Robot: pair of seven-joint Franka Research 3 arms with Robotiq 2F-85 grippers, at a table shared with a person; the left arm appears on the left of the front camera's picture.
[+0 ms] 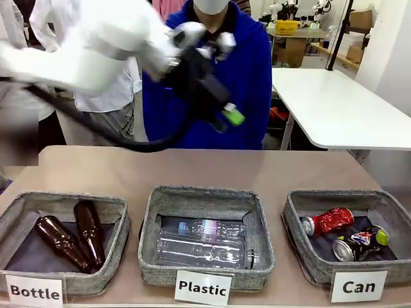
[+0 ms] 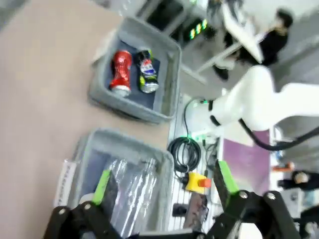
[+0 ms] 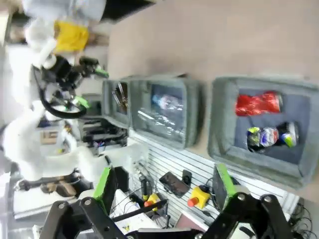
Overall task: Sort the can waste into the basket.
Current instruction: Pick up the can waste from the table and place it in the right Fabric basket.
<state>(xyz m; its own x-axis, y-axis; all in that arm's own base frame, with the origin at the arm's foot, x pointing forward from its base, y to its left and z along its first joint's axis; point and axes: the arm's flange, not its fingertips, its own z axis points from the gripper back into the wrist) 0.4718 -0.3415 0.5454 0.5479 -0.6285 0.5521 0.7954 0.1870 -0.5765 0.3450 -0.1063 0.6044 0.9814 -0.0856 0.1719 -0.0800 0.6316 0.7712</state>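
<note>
Both cans, the red can [image 1: 328, 221] and the dark can [image 1: 360, 244], already lie side by side in the basket [image 1: 298, 250] marked "Can", long axes roughly parallel, well below the raised left hand [image 1: 221, 115] and beneath the right hand [image 3: 164, 186], both wide and empty.

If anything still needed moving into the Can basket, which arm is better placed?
Probably the right. Its open fingers look down near the Can basket, which holds the red can and dark can. The left gripper hangs open, raised mid-table, farther off. Both cans look sorted already.
</note>
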